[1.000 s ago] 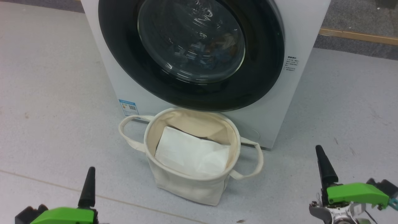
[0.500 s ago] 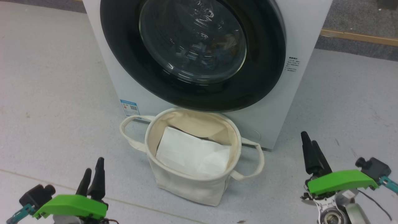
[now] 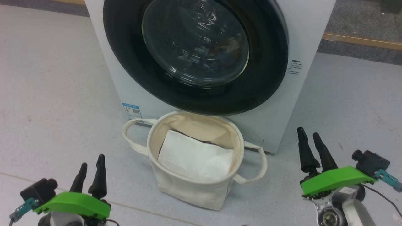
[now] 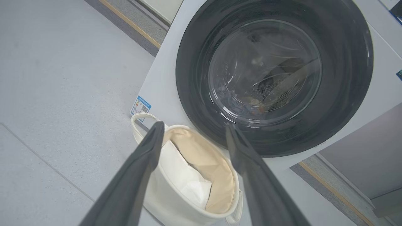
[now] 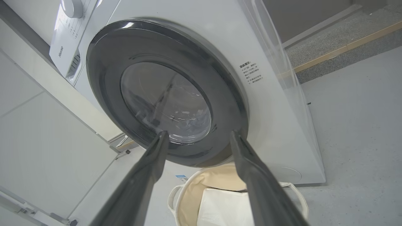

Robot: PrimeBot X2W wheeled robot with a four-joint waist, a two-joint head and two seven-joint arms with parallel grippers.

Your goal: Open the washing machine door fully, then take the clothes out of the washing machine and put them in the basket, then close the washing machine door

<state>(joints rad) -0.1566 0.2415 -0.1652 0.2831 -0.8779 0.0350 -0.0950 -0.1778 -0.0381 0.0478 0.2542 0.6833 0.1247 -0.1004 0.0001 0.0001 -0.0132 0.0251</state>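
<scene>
The white washing machine (image 3: 304, 34) stands ahead with its black-rimmed round door (image 3: 194, 53) shut against the front. Through the glass, blue and cream clothes (image 3: 216, 53) show dimly inside the drum. On the floor in front of the machine sits the cream canvas basket (image 3: 188, 188), holding a flat white folded sheet (image 3: 194, 157). My left gripper (image 3: 91, 163) hovers open at the lower left, apart from the basket. At the lower right my right gripper (image 3: 309, 135) is open too, with nothing between its fingers. Both wrist views look at the door (image 4: 273, 75) (image 5: 166, 94) and the basket (image 4: 176, 204) (image 5: 188, 194).
Grey floor (image 3: 53, 81) lies on both sides of the machine. A wooden strip (image 3: 361, 40) edges a darker band of floor at the back right. A small blue label (image 3: 132, 110) marks the machine's lower left corner.
Both grippers have risen further into the head view and turned so that both fingers of each show. The door, basket and sheet have not moved.
</scene>
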